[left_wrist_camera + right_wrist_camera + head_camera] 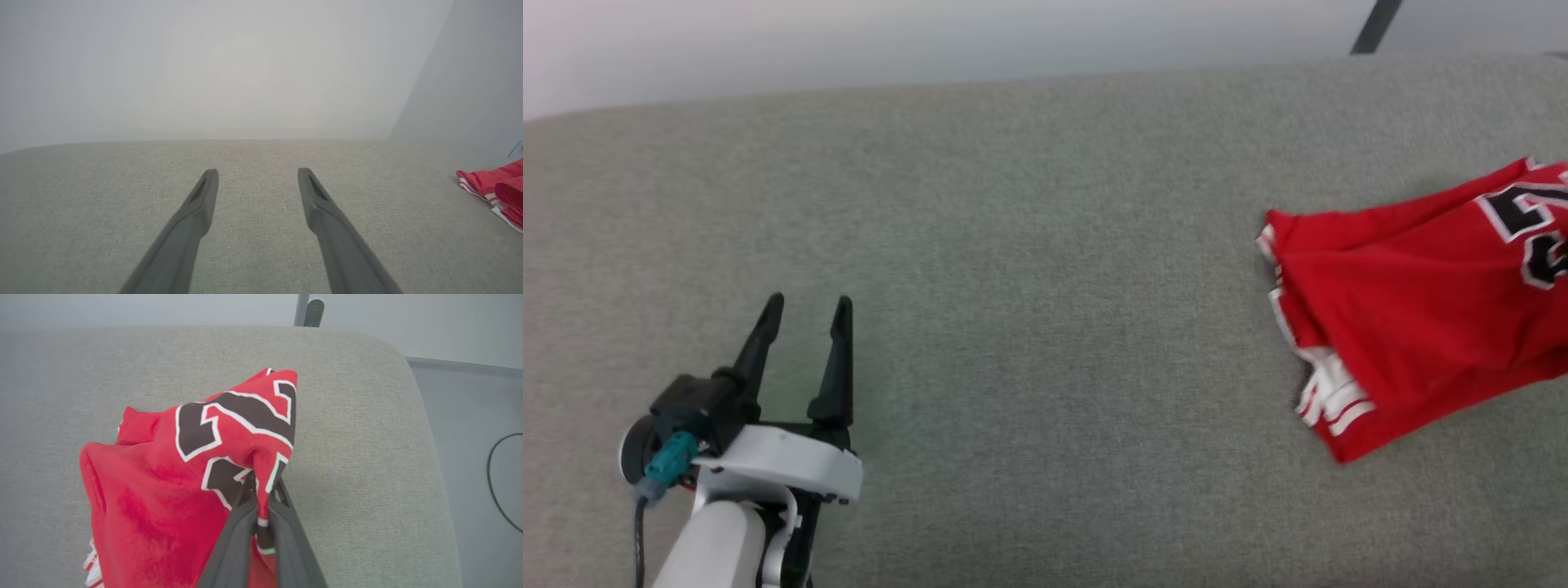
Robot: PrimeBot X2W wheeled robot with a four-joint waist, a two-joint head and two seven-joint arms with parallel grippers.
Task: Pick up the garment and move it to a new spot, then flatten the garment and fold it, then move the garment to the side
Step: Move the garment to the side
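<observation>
Right wrist view: the garment (155,490) is a bunched red heap, and the right gripper (264,486) is clenched on a raised fold of it, right at the black, white-outlined number. The cloth peaks up from the pinch and drapes away to the left of that view, with a bit of striped trim showing at the lower left. Whether its low end touches the grey surface (351,416) or hangs just above it, I cannot tell.

In the head view the garment (1421,310) sits at the far right, running off the edge of the picture, crumpled and layered with striped trim along its left side. The left gripper (809,304) is well apart from it at the lower left, jaws spread and holding nothing, above bare grey surface. The left wrist view shows the same: parted fingers over the surface, a corner of the red cloth (494,188) far off to the right.

Beyond the rounded edge of the surface lie the floor (470,416) and a thin dark cable (496,477).

My reading is that the task is at its first step: the garment is grasped, but the move to a new spot looks unfinished. Flattening, folding and setting it aside are all left, since nothing about the cloth is yet smooth or folded
</observation>
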